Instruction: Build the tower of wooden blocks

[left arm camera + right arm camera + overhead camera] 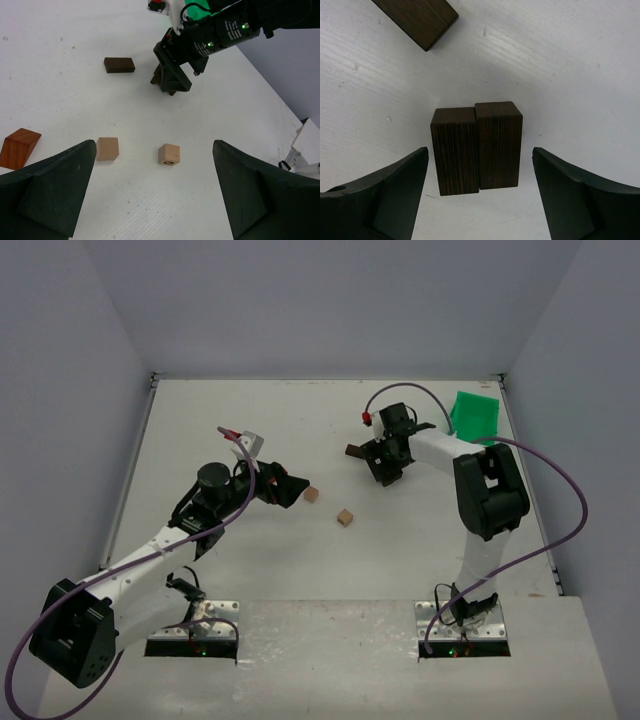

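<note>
Where the white worktop meets the room, plain pale grey walls enclose it on the left, far and right sides. A raised white ledge at the near edge carries both arm bases.

A green plastic bin stands in the far right corner, close beside the right arm. Its contents cannot be made out.

The wooden blocks lie scattered on the worktop, none resting on another. Two light tan wooden cubes sit near the centre, apart from each other. In the left wrist view a reddish-brown wooden block lies to the left of these cubes. A dark brown oblong wooden block lies flat just beside the right jaws. Two more dark brown wooden blocks stand side by side, long faces touching. They show clearly only in the right wrist view.

The right jaws are spread wide on either side of this pair, with a clear gap to each block, and hold nothing.

The left arm reaches toward the centre. The left jaws are likewise spread wide and hold nothing, and they hang above the worktop near the tan cubes.
</note>
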Motion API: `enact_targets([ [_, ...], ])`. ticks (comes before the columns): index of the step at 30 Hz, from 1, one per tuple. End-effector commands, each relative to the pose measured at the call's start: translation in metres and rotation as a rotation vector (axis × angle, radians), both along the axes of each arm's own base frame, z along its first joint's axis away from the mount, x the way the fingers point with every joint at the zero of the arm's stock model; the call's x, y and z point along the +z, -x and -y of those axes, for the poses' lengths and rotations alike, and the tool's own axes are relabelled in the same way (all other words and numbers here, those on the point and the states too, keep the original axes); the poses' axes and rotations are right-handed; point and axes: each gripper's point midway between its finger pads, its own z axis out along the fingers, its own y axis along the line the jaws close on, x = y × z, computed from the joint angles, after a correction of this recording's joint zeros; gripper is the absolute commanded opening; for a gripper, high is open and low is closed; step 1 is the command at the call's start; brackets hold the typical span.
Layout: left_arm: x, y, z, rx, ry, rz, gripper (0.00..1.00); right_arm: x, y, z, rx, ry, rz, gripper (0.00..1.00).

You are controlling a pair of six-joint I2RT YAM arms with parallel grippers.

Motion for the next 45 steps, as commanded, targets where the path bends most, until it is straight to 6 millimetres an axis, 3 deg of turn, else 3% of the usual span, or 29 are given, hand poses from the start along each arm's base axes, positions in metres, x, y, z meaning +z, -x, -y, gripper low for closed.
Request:
enact_targets([
  [1, 0.021, -0.005, 0.000, 0.006, 0.022, 0.055, 1.00, 0.031, -0.030, -0.005, 0.012, -0.016, 0.093, 0.91],
  [4, 0.025, -0.007, -0.005, 0.040, 0.021, 0.047, 1.00, 0.064, -0.039, -0.017, 0.040, -0.070, 0.145, 0.99],
  [9, 0.037, -0.009, -0.019, 0.134, 0.040, 0.033, 1.00, 0.118, -0.029, -0.024, 0.005, -0.177, 0.273, 0.99],
  [13, 0.044, -0.012, -0.035, 0.242, 0.053, 0.004, 1.00, 0.114, 0.000, -0.008, -0.140, -0.200, 0.269, 0.99],
  [15, 0.046, -0.013, -0.045, 0.302, 0.058, -0.024, 1.00, 0.110, 0.034, 0.003, -0.230, -0.241, 0.265, 0.99],
  [16, 0.046, -0.015, -0.050, 0.335, 0.063, -0.029, 1.00, 0.111, 0.036, 0.004, -0.238, -0.246, 0.275, 0.99],
  [17, 0.046, -0.016, -0.055, 0.373, 0.067, -0.043, 1.00, 0.109, 0.050, 0.008, -0.267, -0.277, 0.290, 0.99],
  [21, 0.036, -0.018, -0.069, 0.459, 0.050, -0.099, 1.00, 0.100, 0.101, 0.021, -0.295, -0.339, 0.333, 0.99],
  [23, 0.026, -0.015, -0.075, 0.488, 0.023, -0.133, 1.00, 0.099, 0.115, 0.025, -0.292, -0.354, 0.346, 0.99],
  [29, 0.022, -0.012, -0.087, 0.547, 0.007, -0.146, 1.00, 0.098, 0.122, 0.019, -0.282, -0.405, 0.355, 0.99],
  [35, 0.020, -0.012, -0.095, 0.587, -0.003, -0.142, 1.00, 0.096, 0.121, 0.031, -0.330, -0.362, 0.375, 0.99],
  [45, 0.010, -0.017, -0.091, 0.571, -0.023, -0.150, 1.00, 0.102, 0.123, 0.026, -0.296, -0.396, 0.405, 0.99],
])
